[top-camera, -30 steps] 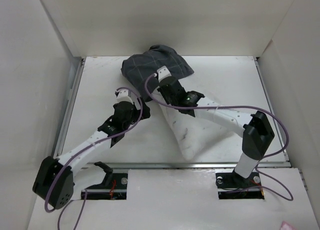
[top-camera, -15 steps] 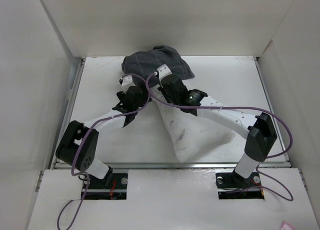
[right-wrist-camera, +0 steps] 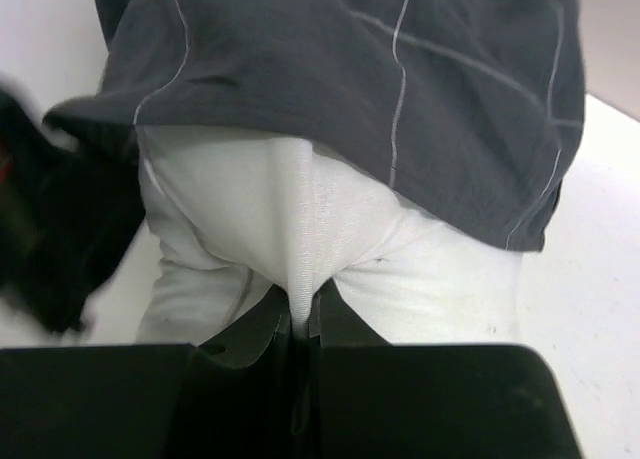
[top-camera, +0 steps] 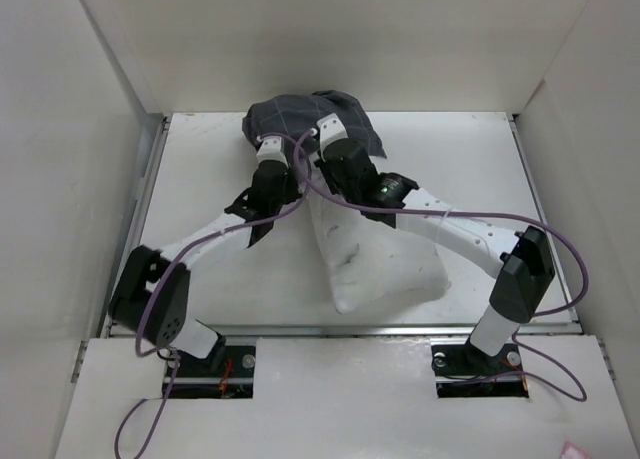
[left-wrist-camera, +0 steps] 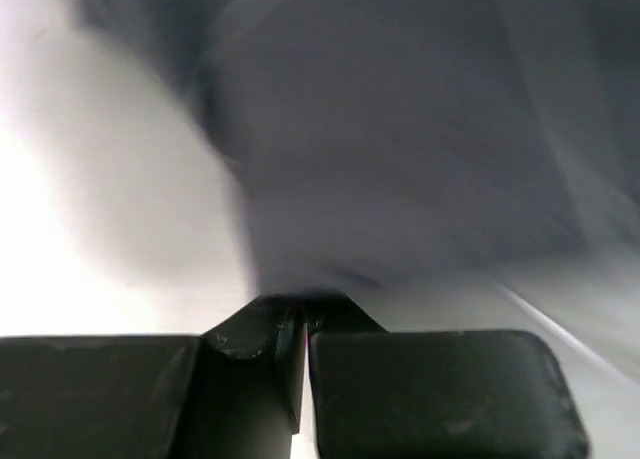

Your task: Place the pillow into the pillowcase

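The dark grid-patterned pillowcase (top-camera: pixel 300 114) lies bunched at the back middle of the table. The off-white pillow (top-camera: pixel 385 264) stretches from under it toward the front right. In the right wrist view the pillowcase (right-wrist-camera: pixel 400 79) drapes over the pillow's (right-wrist-camera: pixel 430 269) far end. My right gripper (right-wrist-camera: pixel 305 319) is shut on a pinched fold of the pillow, and from above it (top-camera: pixel 322 129) sits at the pillowcase's near edge. My left gripper (top-camera: pixel 264 134) is beside it to the left. In its blurred view the jaws (left-wrist-camera: pixel 303 314) are shut and the grey pillowcase (left-wrist-camera: pixel 400 159) runs right into the tips.
White walls (top-camera: pixel 100 129) close in the table on the left, back and right. A metal rail (top-camera: pixel 140 209) runs along the left edge. Purple cables (top-camera: pixel 300 179) loop between the two wrists, whose forearms come close together over the pillow's far end.
My left arm swung forward from the table's middle to the pillowcase's left edge and its jaws closed. My right arm lifted the pillow's pinched end a little, and the pillow's near end shifted left.
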Robot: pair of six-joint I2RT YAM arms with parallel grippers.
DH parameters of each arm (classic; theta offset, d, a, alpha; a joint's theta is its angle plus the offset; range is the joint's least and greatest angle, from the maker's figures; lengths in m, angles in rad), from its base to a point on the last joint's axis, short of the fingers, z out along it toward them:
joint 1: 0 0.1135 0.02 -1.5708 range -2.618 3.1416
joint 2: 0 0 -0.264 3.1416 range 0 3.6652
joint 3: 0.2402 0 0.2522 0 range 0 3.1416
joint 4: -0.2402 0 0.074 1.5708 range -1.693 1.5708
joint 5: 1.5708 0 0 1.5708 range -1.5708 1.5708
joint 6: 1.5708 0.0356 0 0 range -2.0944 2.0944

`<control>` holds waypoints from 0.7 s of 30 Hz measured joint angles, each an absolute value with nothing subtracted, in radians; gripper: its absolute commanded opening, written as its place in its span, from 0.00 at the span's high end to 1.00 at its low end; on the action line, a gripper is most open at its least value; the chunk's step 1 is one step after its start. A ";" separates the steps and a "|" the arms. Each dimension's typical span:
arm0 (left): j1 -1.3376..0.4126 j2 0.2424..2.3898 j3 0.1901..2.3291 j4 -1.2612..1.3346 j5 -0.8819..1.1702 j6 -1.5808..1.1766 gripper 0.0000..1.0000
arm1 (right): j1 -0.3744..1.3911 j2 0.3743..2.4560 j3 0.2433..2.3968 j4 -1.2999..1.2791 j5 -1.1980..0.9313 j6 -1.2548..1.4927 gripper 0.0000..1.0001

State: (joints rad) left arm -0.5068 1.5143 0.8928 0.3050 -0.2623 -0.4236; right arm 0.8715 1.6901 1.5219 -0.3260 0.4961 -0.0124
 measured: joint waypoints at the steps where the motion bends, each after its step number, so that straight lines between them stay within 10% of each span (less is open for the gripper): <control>1: -0.523 1.468 0.893 0.290 -0.239 -0.409 1.00 | 0.871 1.690 1.530 -0.305 0.503 -0.008 1.00; 21: -0.726 1.076 1.206 -0.223 0.072 -0.347 1.00 | 0.878 1.544 1.324 0.231 0.638 0.153 1.00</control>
